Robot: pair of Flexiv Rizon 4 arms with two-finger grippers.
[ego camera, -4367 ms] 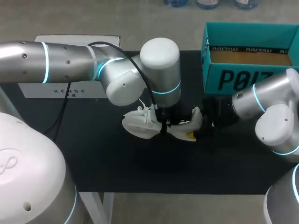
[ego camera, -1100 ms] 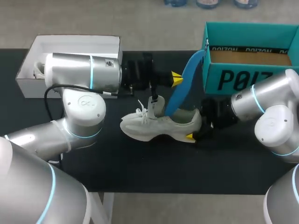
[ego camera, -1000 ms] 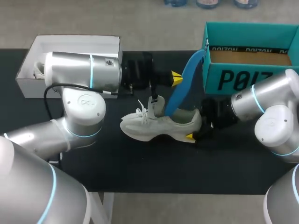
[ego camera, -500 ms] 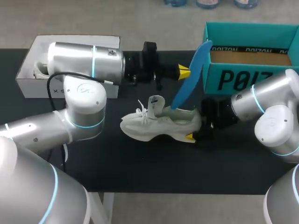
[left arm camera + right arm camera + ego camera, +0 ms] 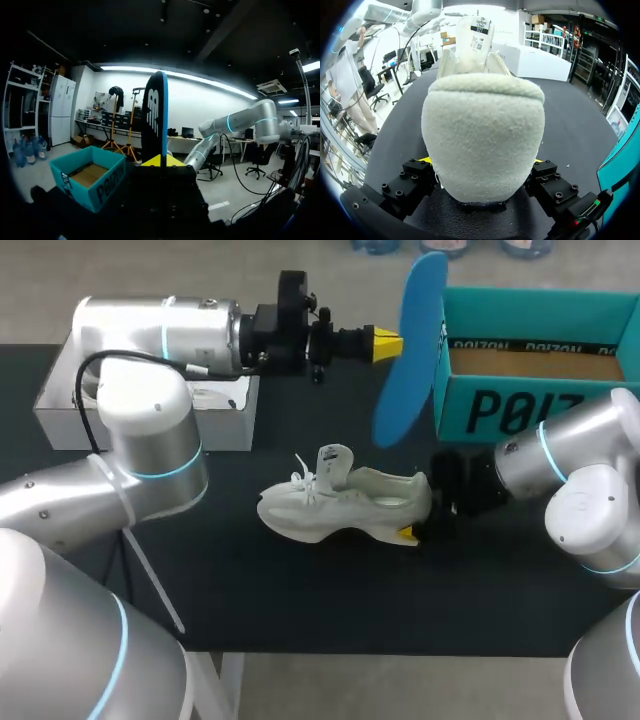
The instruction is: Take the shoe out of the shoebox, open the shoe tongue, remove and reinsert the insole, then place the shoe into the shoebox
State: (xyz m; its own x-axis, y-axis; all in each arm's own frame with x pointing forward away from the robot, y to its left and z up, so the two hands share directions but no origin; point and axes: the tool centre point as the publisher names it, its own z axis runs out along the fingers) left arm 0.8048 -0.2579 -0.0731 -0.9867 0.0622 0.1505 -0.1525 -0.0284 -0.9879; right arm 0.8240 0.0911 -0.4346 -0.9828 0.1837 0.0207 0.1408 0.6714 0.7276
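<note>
The black counter (image 5: 300, 610) is holding up everything. The teal shoebox (image 5: 520, 410) is sitting open, near the heel end of the white shoe (image 5: 340, 510). The blue insole (image 5: 412, 350) is now hanging high above the shoe. Its tip was still inside a moment ago. The left pincer (image 5: 390, 343) is pinching it tight. The right pincer (image 5: 420, 515) is squeezing the shoe's heel. I think sliding the insole back in is coming next.
</note>
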